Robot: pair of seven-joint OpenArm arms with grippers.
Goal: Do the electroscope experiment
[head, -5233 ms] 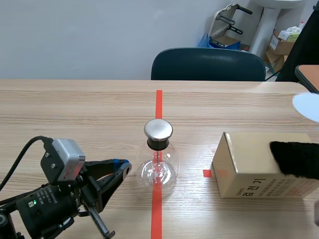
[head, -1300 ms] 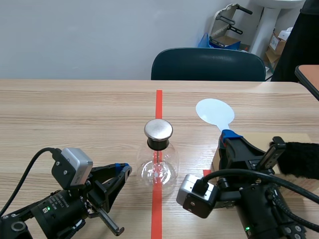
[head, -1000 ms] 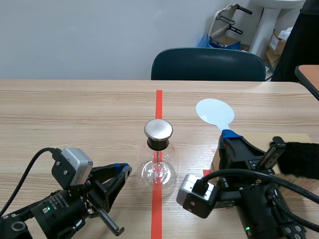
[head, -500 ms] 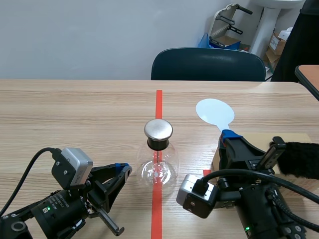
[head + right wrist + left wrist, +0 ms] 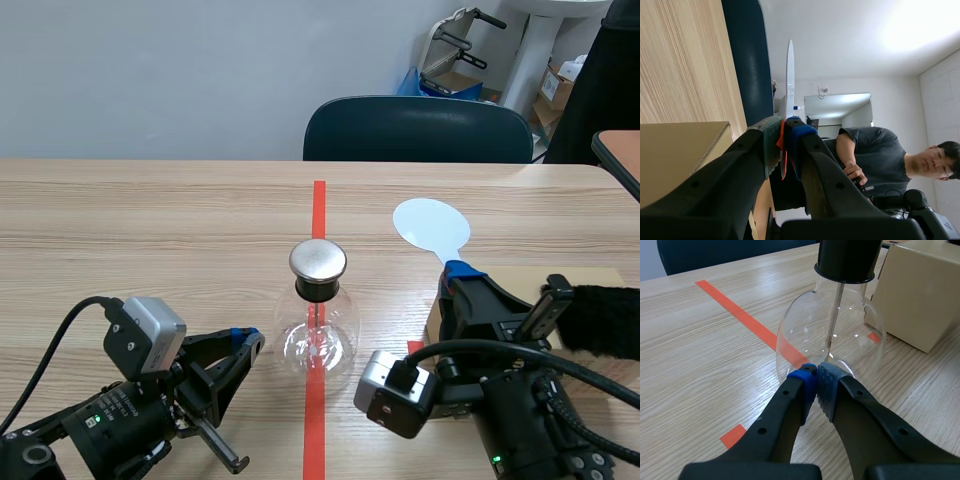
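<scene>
The electroscope, a round glass flask (image 5: 318, 338) with a black stopper and a metal cap (image 5: 318, 260), stands on the red tape line. My left gripper (image 5: 248, 340) lies low just left of it. In the left wrist view that gripper (image 5: 816, 376) is shut on nothing, its pads meeting right at the foot of the flask (image 5: 830, 335). My right gripper (image 5: 458, 272) is shut on the orange handle of a white round paddle (image 5: 430, 225), held flat to the right of the flask. In the right wrist view the gripper (image 5: 784, 122) holds the paddle (image 5: 789, 75) edge-on.
A tan cardboard box (image 5: 580, 277) sits under and behind the right arm, with a black furry cloth (image 5: 600, 320) on it. A dark chair (image 5: 418, 130) stands across the table. A person (image 5: 875, 155) shows in the right wrist view.
Since five seconds ago the right arm has come in over the box with the white paddle raised, and the left arm has shifted slightly right. Over the last second nothing has moved.
</scene>
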